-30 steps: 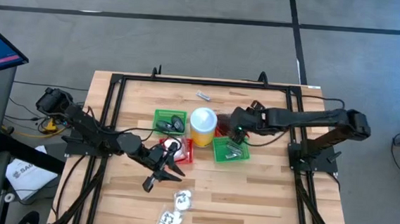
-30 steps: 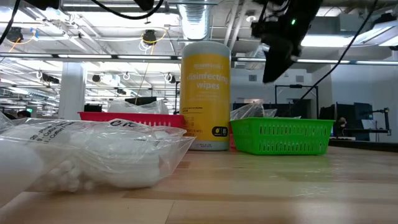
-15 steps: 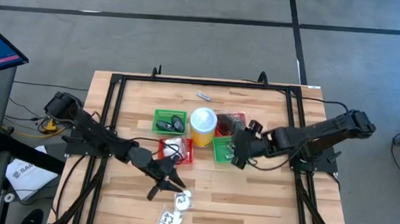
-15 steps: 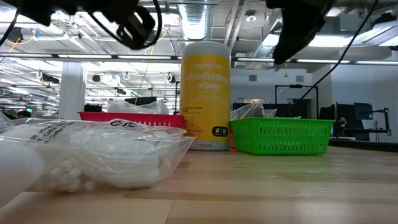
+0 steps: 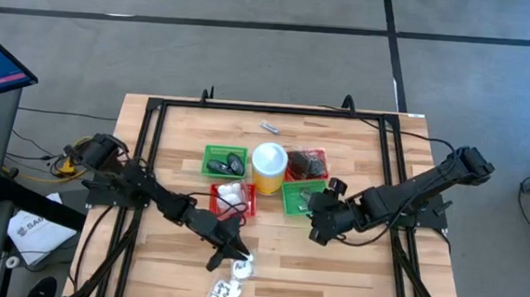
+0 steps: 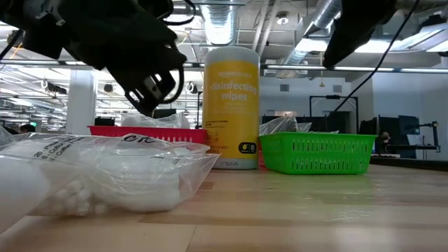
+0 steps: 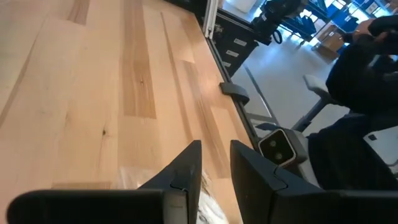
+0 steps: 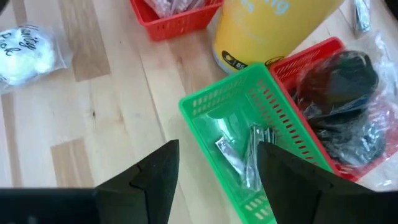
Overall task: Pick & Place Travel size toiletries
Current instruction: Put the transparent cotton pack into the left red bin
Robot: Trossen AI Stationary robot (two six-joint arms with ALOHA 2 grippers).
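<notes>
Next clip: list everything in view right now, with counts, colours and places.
Wooden table: one, light.
Yellow wipes canister with white lid: one, centre.
Green mesh baskets: two; left of canister with dark items; right-front with silvery metal pieces.
Red mesh baskets: two; front of canister with white packets; right with bagged dark pieces.
Loose white printed packets: two, front edge.
Small silvery piece: one, far side.
Left tool: open, over loose packets.
Right tool: open, beside right-front basket.

Toiletries spread over the worktop (image 5: 332, 266) and baskets

White packets (image 5: 233, 277) lie loose at the near edge; silvery pieces (image 8: 239, 155) in a green basket (image 8: 205, 109); bagged dark rounds (image 8: 339, 87) in a red one (image 8: 289, 65).
</notes>
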